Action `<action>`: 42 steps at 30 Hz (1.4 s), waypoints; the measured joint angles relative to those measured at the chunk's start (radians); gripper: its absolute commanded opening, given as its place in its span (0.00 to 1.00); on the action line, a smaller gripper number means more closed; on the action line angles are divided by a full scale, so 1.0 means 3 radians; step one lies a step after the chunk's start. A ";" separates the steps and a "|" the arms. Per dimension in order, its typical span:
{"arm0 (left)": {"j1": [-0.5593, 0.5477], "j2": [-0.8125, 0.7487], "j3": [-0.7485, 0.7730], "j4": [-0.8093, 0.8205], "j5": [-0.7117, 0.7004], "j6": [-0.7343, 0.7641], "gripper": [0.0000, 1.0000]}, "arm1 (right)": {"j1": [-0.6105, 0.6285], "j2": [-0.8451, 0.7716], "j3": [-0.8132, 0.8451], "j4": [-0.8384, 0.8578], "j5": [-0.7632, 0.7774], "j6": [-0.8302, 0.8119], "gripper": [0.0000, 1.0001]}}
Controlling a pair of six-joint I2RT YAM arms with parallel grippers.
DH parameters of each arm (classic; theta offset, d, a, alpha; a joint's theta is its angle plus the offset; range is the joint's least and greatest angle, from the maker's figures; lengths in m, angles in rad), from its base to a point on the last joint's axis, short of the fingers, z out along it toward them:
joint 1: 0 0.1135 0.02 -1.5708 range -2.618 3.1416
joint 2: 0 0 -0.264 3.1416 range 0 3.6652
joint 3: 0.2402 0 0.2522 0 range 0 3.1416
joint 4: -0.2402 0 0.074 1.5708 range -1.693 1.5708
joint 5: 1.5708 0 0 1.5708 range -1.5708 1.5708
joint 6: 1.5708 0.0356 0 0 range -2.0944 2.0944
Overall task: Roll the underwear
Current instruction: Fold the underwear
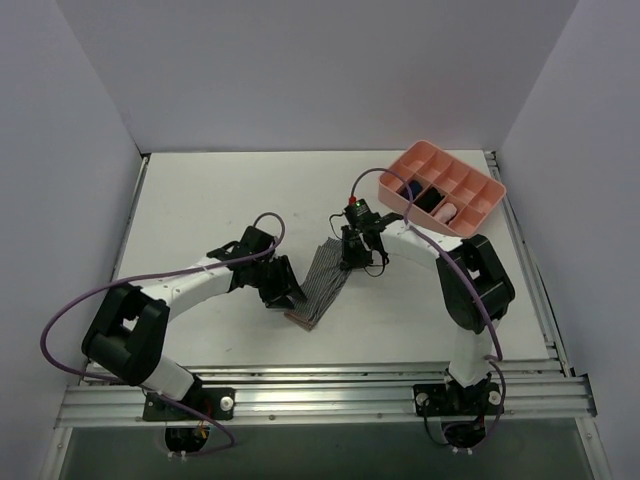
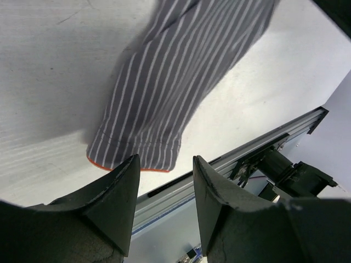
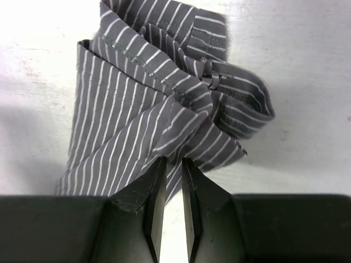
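While the underwear point(image 1: 322, 282) lies as a long strip on the white worktop point(image 1: 200, 210) between the two arms, neither claw plainly holds it.
The left claw point(image 2: 164, 186) stands wide and empty just short of the orange-edged near end. The right claw point(image 3: 173, 164) is narrowed to a slit at the bunched far end, and whether it pinches a fold cannot be told. The striped cloth looks thin, light and limp, likely to crumple or slide on the smooth top, so a hemmed end seems the firmest hold. Plain white walls enclose the worktop, and a pink tray point(image 1: 402, 165) sits at the far right.
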 measured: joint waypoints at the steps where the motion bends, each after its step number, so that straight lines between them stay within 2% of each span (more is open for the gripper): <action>1: -0.0001 0.0033 -0.0011 0.0029 0.0001 -0.0009 0.51 | -0.0005 -0.0009 0.0055 -0.0083 0.0003 0.0019 0.15; 10: -0.0060 0.0292 -0.0076 0.0214 0.0050 -0.0079 0.51 | 0.0120 -0.0099 0.0454 -0.0481 0.0004 0.0401 0.14; 17: -0.0151 0.0295 -0.0043 0.0243 0.0055 -0.0104 0.49 | 0.0201 0.0003 0.0660 -0.0324 -0.0064 0.0539 0.11; 20: -0.0240 0.0306 -0.0050 0.0266 0.0003 -0.0150 0.48 | 0.0151 0.0092 0.0501 -0.0111 -0.0074 0.0548 0.11; 24: -0.0415 0.0308 -0.0200 0.0484 -0.0071 -0.0299 0.48 | 0.0013 0.0118 -0.0062 0.0168 -0.0160 0.0584 0.11; 30: -0.0581 0.0361 -0.0263 0.0779 -0.0084 -0.0521 0.49 | -0.0127 0.0051 -0.0239 0.0446 -0.0359 0.0458 0.12; 34: -0.0607 0.0369 -0.0235 0.0765 -0.0120 -0.0540 0.49 | -0.0126 0.0050 -0.0102 0.0247 -0.0308 0.0319 0.12; 42: -0.0660 0.0425 -0.0126 0.0647 -0.0206 -0.0539 0.49 | -0.0090 0.0083 0.0572 -0.0009 -0.0192 0.0219 0.11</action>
